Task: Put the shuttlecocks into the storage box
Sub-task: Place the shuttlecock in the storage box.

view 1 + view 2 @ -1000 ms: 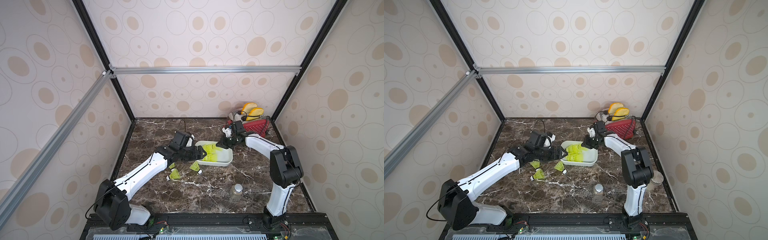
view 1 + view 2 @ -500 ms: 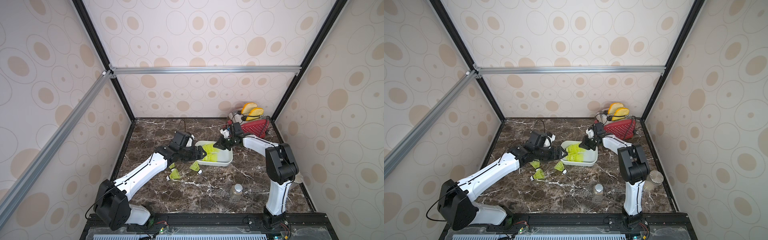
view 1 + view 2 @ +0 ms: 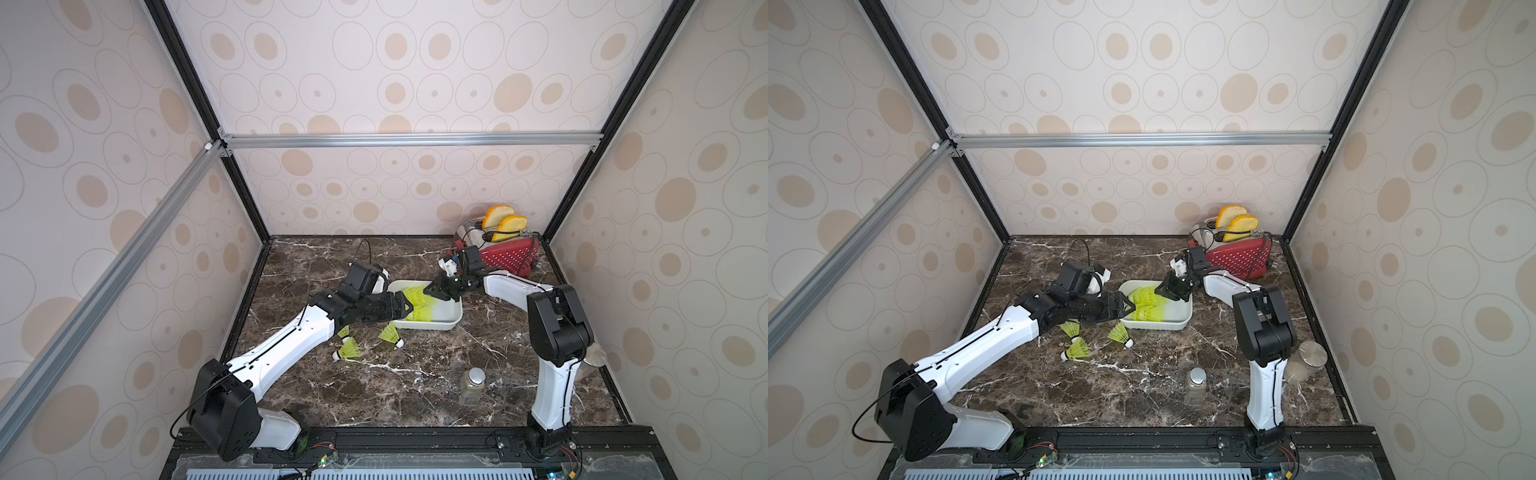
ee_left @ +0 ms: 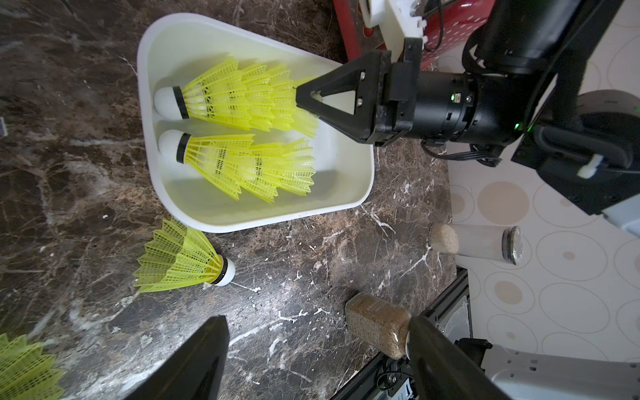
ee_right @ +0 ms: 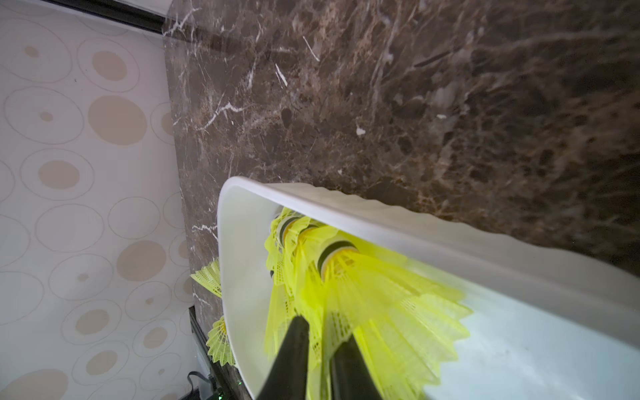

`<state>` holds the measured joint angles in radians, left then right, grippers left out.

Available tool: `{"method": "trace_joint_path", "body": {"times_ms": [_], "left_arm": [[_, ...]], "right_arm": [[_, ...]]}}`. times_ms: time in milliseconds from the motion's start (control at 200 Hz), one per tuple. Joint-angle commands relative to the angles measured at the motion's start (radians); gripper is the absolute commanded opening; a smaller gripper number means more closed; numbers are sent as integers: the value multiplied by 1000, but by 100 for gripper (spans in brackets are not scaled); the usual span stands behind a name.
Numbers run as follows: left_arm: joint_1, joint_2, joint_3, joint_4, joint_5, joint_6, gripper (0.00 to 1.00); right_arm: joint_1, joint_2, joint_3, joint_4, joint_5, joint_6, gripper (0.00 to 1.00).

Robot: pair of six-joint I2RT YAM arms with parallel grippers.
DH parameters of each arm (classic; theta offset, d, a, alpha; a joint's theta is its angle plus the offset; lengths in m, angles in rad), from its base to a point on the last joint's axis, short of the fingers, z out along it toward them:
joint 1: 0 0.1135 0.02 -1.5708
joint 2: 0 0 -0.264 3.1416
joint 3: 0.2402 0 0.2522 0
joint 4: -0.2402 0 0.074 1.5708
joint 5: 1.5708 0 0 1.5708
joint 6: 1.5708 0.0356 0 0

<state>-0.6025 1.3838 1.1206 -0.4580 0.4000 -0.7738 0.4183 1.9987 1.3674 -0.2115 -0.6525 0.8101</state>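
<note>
As yellow mesh shuttlecocks lie nested in a white storage box, right claw, barely parted, straddles one; grip unclear. Left claw gapes empty.

Bright, even light fills the scene, shadows soft on the marble table. In the right wrist view, the table shows fairly sharp, but nearby shuttlecocks glow, unfocused.

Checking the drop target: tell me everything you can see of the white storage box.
The storage box is a shallow, lidless white tub, plastic-looking, rectangular with rounded corners, lying flat on the marble table. Two nested rows of yellow shuttlecocks lie inside, white tips toward one end. The right gripper reaches in at their skirts; contact with the box unclear.
</note>
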Motion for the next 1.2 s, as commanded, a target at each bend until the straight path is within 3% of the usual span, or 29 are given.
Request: {"method": "trace_joint_path", "body": {"times_ms": [0, 120, 341, 1192], "left_arm": [[-8, -23, 4, -11, 3, -5, 84], [-8, -26, 1, -13, 3, -5, 84], [-8, -31, -5, -14, 3, -3, 84], [-8, -59, -19, -45, -4, 5, 84]], "right_arm": [[-4, 4, -13, 3, 4, -4, 34], [-4, -5, -4, -16, 12, -17, 42], [-6, -33, 19, -65, 34, -49, 48], [-25, -141, 34, -210, 104, -127, 48]]}}
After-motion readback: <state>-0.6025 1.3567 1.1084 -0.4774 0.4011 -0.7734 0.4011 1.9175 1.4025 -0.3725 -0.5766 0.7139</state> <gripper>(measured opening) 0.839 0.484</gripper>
